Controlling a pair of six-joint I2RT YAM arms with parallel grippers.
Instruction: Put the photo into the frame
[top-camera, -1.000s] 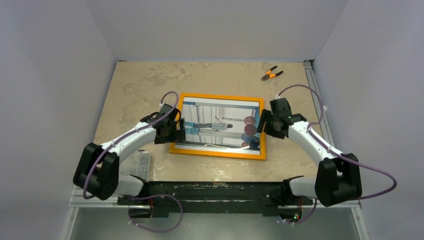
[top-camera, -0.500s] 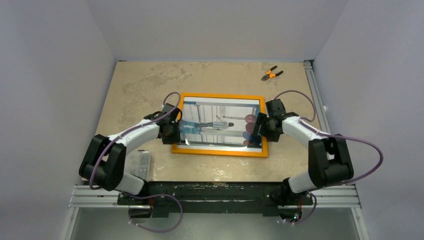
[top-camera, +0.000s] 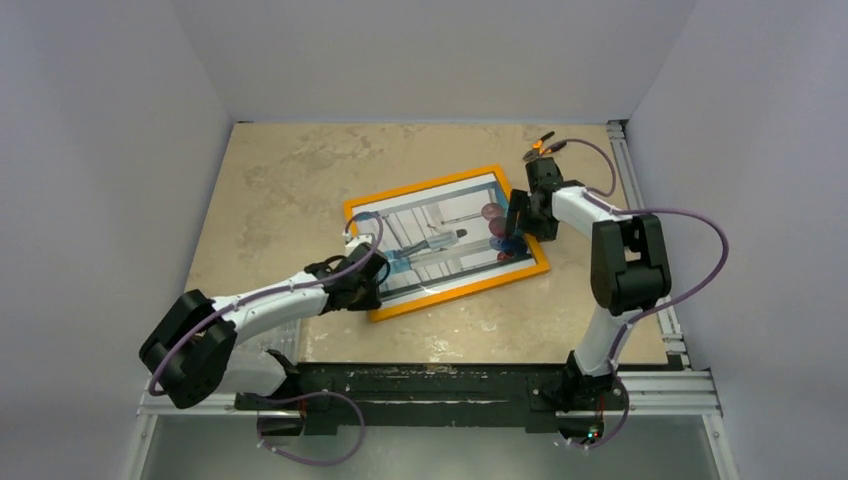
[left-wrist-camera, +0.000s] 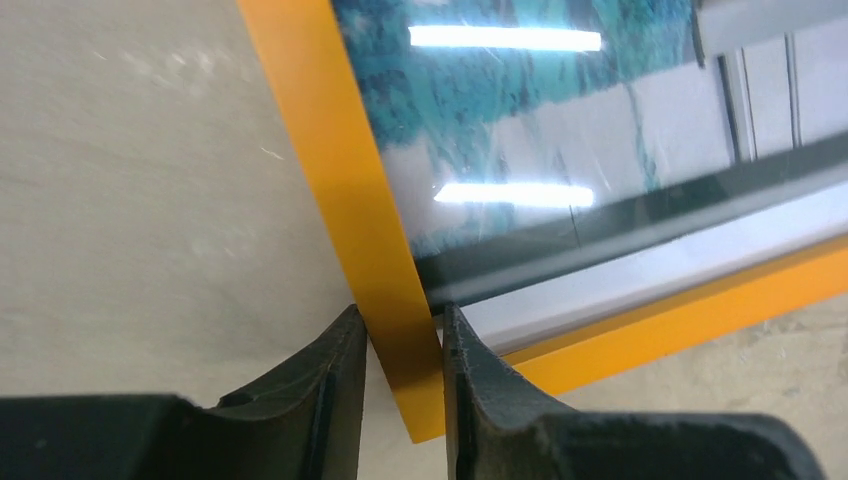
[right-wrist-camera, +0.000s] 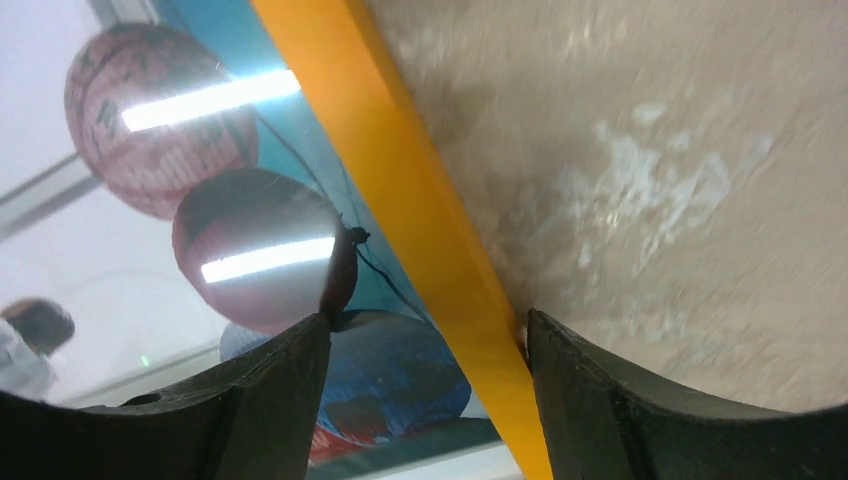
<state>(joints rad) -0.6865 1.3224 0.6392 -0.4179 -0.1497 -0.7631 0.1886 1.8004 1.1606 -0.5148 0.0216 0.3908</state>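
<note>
The frame (top-camera: 460, 293), orange-bordered, lies skewed in the middle of the table with the photo (top-camera: 440, 235) inside it behind glossy glazing. My left gripper (top-camera: 368, 290) is shut on the frame's border (left-wrist-camera: 350, 180) close to its near left corner, one finger on each side of the strip. The left wrist view shows the gripper (left-wrist-camera: 400, 375) and blue-white print (left-wrist-camera: 560, 120). My right gripper (top-camera: 512, 225) is open astride the right border (right-wrist-camera: 400, 170). Its gripper (right-wrist-camera: 428, 350) has one finger over the red balloons (right-wrist-camera: 200, 110) and the other against the border's outer edge.
Orange-handled pliers (top-camera: 543, 146) lie at the far right, partly behind the right arm's cable. A metal rail (top-camera: 640, 210) runs along the table's right edge. White walls close in the table on three sides.
The left gripper has shut on the frame's left border and drawn back toward the near edge. The right gripper moved farther away. The frame has turned counter-clockwise.
</note>
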